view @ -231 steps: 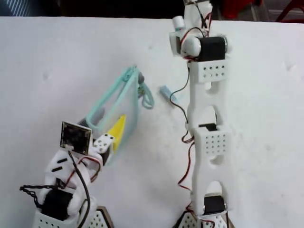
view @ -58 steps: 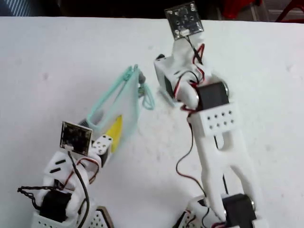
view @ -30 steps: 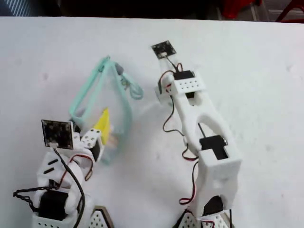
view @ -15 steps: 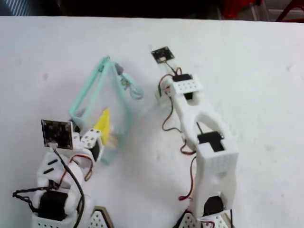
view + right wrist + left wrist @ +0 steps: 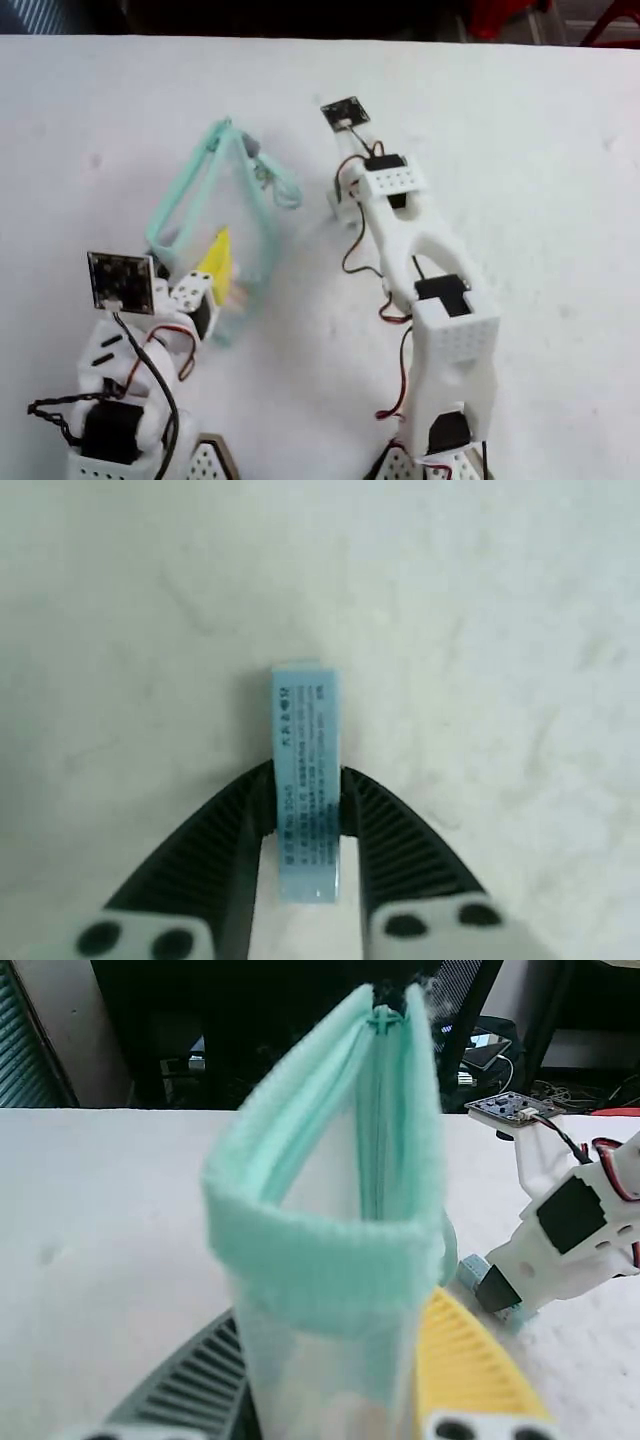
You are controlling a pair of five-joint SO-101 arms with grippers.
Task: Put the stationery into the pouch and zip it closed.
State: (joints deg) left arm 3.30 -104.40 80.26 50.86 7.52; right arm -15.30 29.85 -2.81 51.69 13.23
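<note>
A mint-green see-through pouch (image 5: 212, 195) stands on the white table (image 5: 520, 150) with its zip open and its mouth spread wide (image 5: 330, 1230). My left gripper (image 5: 225, 288) is shut on the pouch's near end, with a yellow finger (image 5: 470, 1375) on one side and a grey one (image 5: 185, 1400) on the other. To the right of the pouch, my right gripper (image 5: 305, 805) points down at the table. Its black fingers (image 5: 385, 830) are shut on both sides of a light-blue eraser (image 5: 307, 770), which lies flat. The left wrist view shows that gripper (image 5: 497, 1295) beside the pouch.
The pouch's mint loop and grey zip pull (image 5: 275, 182) lie on the table between the pouch and the right arm (image 5: 440, 310). Dark room clutter sits beyond the table's far edge (image 5: 300, 36).
Over the earlier frames the right arm swung down over the eraser and the left gripper shifted the pouch leftward. In the last half second almost nothing has moved.
</note>
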